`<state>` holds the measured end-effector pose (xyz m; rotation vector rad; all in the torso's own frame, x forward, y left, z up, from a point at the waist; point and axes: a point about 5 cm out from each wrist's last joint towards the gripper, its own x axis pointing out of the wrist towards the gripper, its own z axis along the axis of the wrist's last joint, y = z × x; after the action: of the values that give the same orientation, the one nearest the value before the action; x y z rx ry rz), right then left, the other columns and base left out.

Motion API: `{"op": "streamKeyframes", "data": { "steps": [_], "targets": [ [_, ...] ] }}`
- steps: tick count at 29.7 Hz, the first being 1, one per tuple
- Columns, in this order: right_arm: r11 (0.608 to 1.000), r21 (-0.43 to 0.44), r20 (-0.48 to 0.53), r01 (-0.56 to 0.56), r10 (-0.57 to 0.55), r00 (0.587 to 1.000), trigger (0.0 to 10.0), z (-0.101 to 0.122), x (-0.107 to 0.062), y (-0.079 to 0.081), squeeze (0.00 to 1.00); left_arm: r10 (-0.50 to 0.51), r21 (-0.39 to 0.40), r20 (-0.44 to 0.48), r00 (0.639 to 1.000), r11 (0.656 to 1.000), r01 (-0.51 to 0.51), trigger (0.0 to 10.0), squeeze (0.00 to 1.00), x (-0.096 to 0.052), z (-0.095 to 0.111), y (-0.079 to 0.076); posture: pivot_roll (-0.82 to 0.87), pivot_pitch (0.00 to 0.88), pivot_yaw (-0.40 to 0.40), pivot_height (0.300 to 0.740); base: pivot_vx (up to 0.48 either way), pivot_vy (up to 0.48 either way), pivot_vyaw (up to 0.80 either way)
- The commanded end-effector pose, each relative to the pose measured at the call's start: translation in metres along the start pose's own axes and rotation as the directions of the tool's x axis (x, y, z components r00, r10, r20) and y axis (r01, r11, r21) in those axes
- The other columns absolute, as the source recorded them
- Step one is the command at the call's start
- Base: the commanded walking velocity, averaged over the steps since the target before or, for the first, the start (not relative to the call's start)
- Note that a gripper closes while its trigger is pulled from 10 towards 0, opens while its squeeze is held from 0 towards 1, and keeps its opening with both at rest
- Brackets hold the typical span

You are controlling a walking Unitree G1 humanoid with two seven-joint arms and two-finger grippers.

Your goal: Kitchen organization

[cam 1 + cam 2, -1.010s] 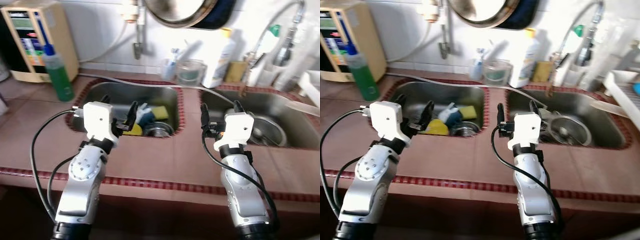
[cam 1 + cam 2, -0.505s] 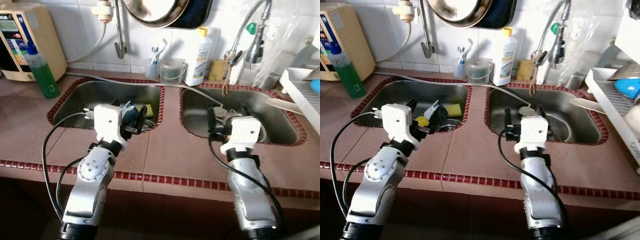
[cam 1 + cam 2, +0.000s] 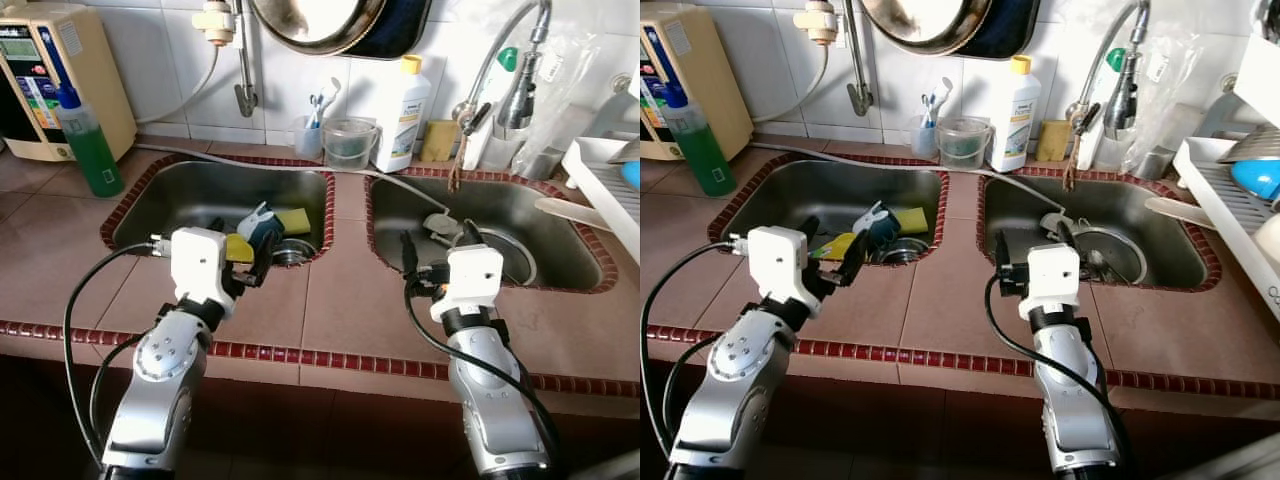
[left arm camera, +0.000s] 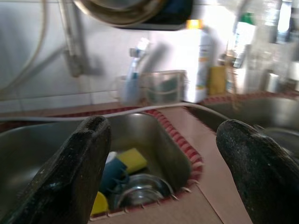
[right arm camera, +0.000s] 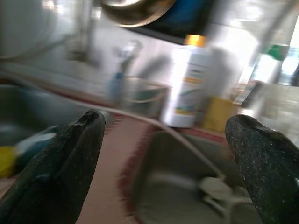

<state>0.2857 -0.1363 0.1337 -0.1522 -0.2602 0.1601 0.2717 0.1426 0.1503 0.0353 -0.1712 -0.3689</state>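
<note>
Presently, 2 steel basins are observed set in a brown tiled counter (image 3: 330, 300). The left gripper (image 3: 243, 252) is held over the near rim of the left sink (image 3: 190, 195), fingers spread apart and empty. The right gripper (image 3: 437, 252) is held over the near rim of the right sink (image 3: 560, 225), fingers likewise apart. A yellow sponge (image 3: 293, 221), a blue item and a round metal piece are noted in the left sink. A green bottle (image 3: 88, 140) stands far left; a white bottle (image 3: 402, 102) stands between the basins at the far wall.

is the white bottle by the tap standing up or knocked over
Upright. The white bottle stands on the ledge behind the sinks, its yellow cap on top, beside the clear cup.
</note>
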Motion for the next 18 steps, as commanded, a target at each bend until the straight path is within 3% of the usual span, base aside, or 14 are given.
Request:
{"op": "streamKeyframes", "data": {
  "steps": [1,3,11,15,17,18],
  "targets": [
    [0.996,0.008,0.024,-0.094,0.094,0.995,10.0,0.006,-0.001,0.008,0.0,-0.072,0.017,0.039,0.997,0.997,0.072,10.0,0.0,-0.005,0.006,-0.005,-0.13,0.0,0.001,0.74,0.0,0.0,0.0],
    [0.967,0.01,0.017,-0.254,0.253,0.967,10.0,0.005,-0.008,0.021,0.0,-0.179,0.053,0.036,0.983,0.983,0.177,10.0,0.0,-0.018,0.005,-0.008,-0.12,0.0,-0.005,0.74,0.0,0.0,0.0],
    [0.884,0.006,-0.005,-0.467,0.467,0.884,10.0,0.002,-0.019,0.026,0.0,-0.27,0.067,0.01,0.963,0.961,0.269,10.0,0.0,-0.037,0.0,-0.003,-0.11,0.002,-0.018,0.74,0.0,0.0,0.0],
    [0.822,0.013,-0.041,-0.569,0.569,0.821,10.0,-0.004,-0.029,0.029,0.0,-0.345,0.083,0.009,0.939,0.936,0.343,10.0,0.0,-0.05,0.0,-0.009,-0.1,0.007,-0.029,0.74,0.0,0.0,0.0],
    [0.754,0.048,-0.071,-0.656,0.657,0.75,10.0,-0.009,-0.039,0.031,0.0,-0.411,0.129,-0.009,0.912,0.904,0.408,10.0,0.0,-0.061,-0.005,-0.012,-0.1,0.018,-0.037,0.74,0.0,0.0,0.0],
    [0.742,0.053,-0.077,-0.669,0.671,0.738,10.0,-0.01,-0.04,0.032,0.0,-0.416,0.135,-0.013,0.909,0.9,0.414,10.0,0.0,-0.062,-0.006,-0.013,-0.1,0.018,-0.037,0.74,0.0,0.0,0.0]
  ]
}}
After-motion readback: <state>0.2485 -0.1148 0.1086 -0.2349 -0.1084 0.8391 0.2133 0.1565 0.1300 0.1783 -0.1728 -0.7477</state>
